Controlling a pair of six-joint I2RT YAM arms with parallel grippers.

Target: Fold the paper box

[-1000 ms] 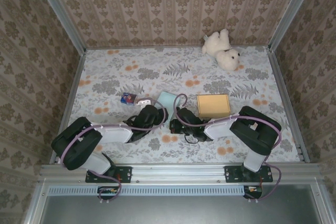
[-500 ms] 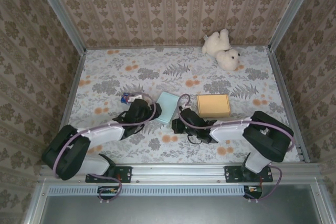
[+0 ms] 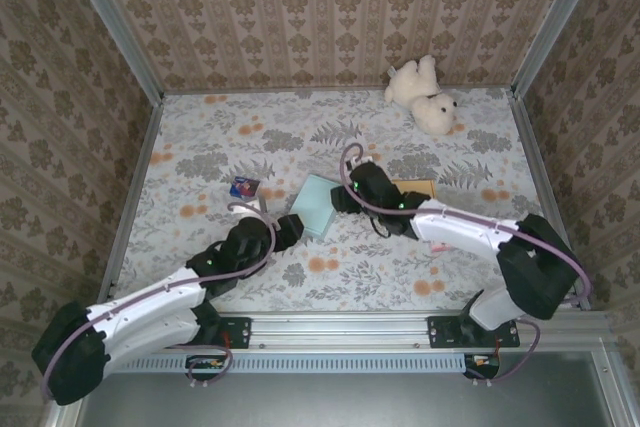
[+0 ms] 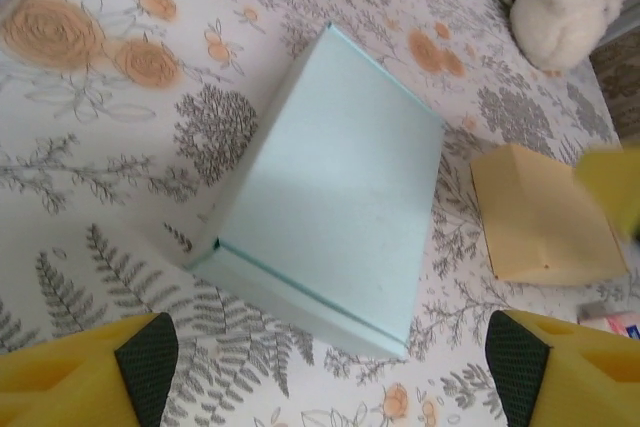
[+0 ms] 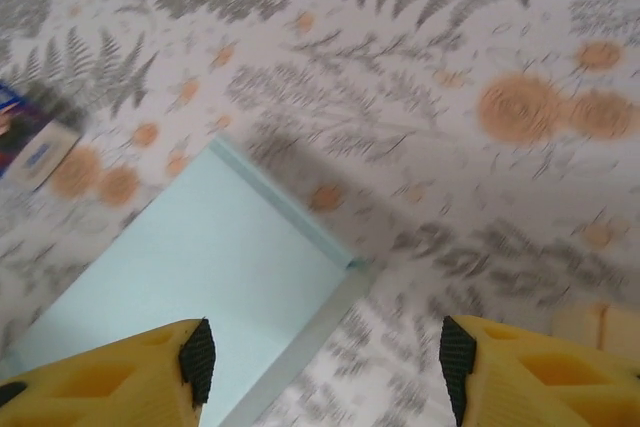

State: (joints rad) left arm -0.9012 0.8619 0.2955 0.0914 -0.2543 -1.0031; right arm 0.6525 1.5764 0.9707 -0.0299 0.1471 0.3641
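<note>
Here's the table, all ferns and orange flowers, with a pale blue box lying flat near the middle. A tan box sits close on its right and a small packet on its left. Far right corner: a white teddy bear sprawled on the cloth.

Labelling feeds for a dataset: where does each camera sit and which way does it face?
Top external: above and behind the bases, looking down at the floral table; left arm and right arm flank the pale blue paper box.
Left wrist: on left arm, angled down at that box; left yellow fingers in bottom corners.
Right wrist: close over the box's corner; right yellow fingers at bottom.
All share the box.
</note>
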